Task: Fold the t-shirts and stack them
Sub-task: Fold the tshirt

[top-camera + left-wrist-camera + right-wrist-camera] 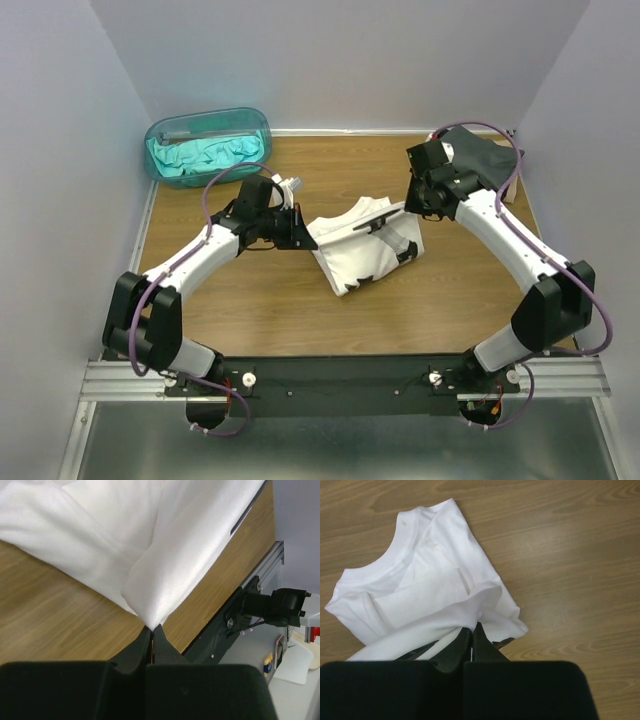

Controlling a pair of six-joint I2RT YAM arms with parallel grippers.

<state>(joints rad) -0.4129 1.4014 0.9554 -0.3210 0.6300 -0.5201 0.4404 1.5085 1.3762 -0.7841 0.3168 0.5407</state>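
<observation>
A white t-shirt (365, 245) with small black marks hangs bunched over the middle of the table, held from both sides. My left gripper (303, 232) is shut on its left corner; the left wrist view shows white cloth (165, 565) pinched at the fingertips (151, 628). My right gripper (400, 208) is shut on the shirt's upper right edge, and in the right wrist view the neckline (395, 555) and folds (435, 610) spread ahead of my fingertips (472, 626). A dark charcoal shirt (480, 155) lies at the back right. Teal cloth (200, 155) sits in the tub.
A translucent teal plastic tub (208, 128) stands at the back left corner. Grey walls enclose the wooden table (300, 310) on three sides. The metal rail (340, 378) with both arm bases runs along the near edge.
</observation>
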